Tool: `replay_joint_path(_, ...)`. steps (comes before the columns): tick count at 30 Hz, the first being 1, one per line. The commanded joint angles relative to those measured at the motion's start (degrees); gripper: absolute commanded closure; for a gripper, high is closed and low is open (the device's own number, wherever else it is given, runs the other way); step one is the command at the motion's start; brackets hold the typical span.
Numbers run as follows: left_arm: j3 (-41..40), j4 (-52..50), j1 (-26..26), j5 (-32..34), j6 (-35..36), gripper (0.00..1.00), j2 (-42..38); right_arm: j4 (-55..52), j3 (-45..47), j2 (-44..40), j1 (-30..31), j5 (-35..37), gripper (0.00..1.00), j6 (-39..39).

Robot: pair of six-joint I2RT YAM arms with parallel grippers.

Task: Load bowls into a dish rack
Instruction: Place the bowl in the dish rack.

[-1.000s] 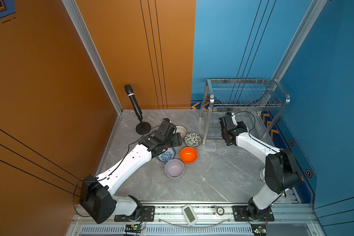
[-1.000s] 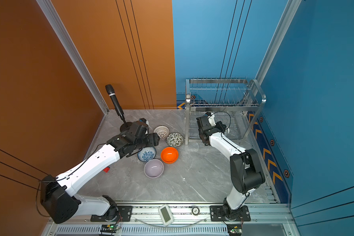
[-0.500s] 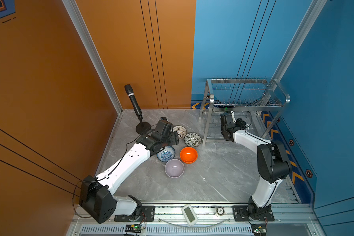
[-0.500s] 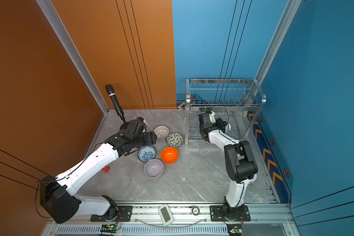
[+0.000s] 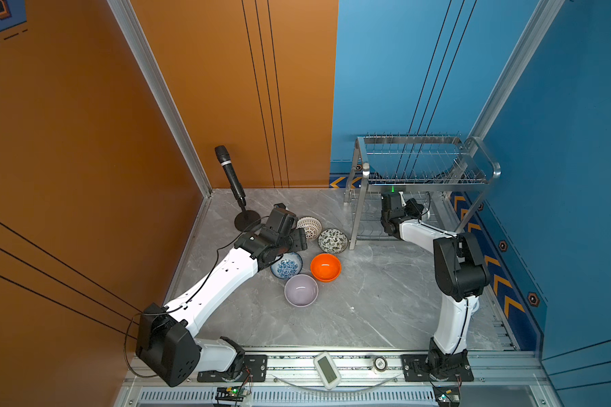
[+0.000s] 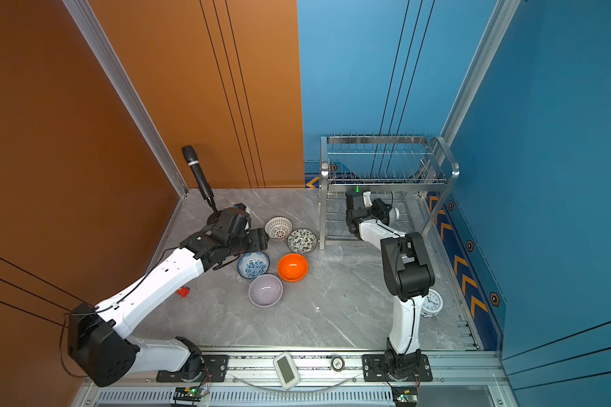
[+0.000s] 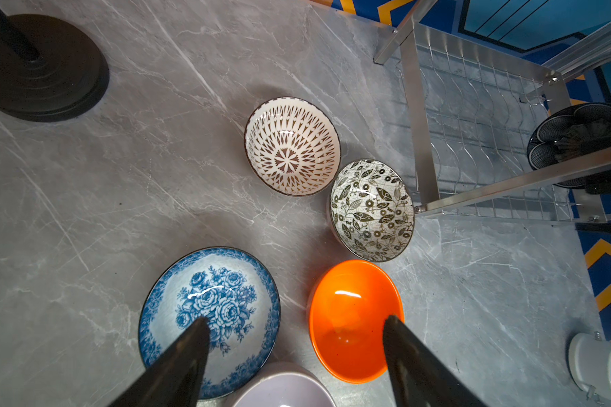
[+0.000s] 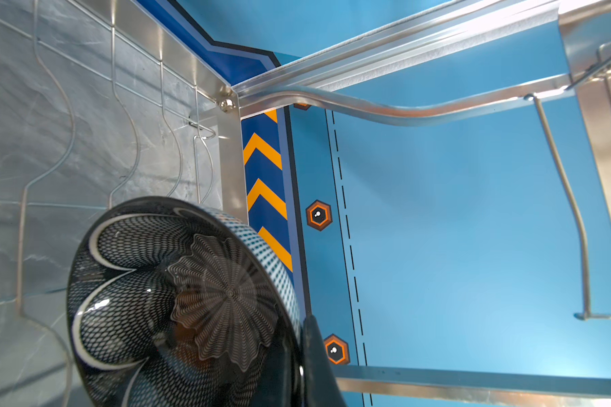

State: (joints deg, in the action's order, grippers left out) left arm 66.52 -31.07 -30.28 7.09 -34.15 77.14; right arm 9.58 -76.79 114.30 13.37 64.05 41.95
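Five bowls sit rim-up, clustered on the marble table [image 5: 367, 299] beside the dish rack [image 5: 364, 176]: lattice bowl [image 7: 291, 146], leaf bowl [image 7: 371, 209], floral bowl [image 7: 226, 292], orange bowl [image 7: 353, 317], lilac bowl [image 5: 301, 290]. My left gripper [image 7: 296, 320] hangs empty and spread wide above the floral and orange ones, placed, I judge, to drop onto either rim. The sixth, the dark petal bowl [image 8: 177, 299], I pinch by its rim in my right gripper [image 8: 302, 345]. It is tipped on edge inside the rack's lower tier so it can slot between the wavy wires [image 8: 67, 116]; whether it touches them I cannot tell.
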Motion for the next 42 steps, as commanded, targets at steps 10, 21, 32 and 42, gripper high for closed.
replay_joint_path(10,-1.32,0.17,0.43,0.15,0.01,0.22,2.09,17.56,-8.22,9.48,-2.24,2.03,1.00,12.77)
replay_joint_path(21,-0.65,2.31,-0.85,0.53,-0.98,0.22,5.36,22.88,-13.57,14.04,-3.76,1.54,1.00,16.56)
replay_joint_path(32,-1.04,2.28,-2.06,2.53,-1.78,0.22,6.00,30.96,-18.40,18.55,-5.31,0.85,1.00,23.30)
replay_joint_path(42,-1.17,2.51,-2.77,3.45,-2.00,0.22,7.01,33.65,-23.16,22.37,-5.88,0.76,1.00,26.67)
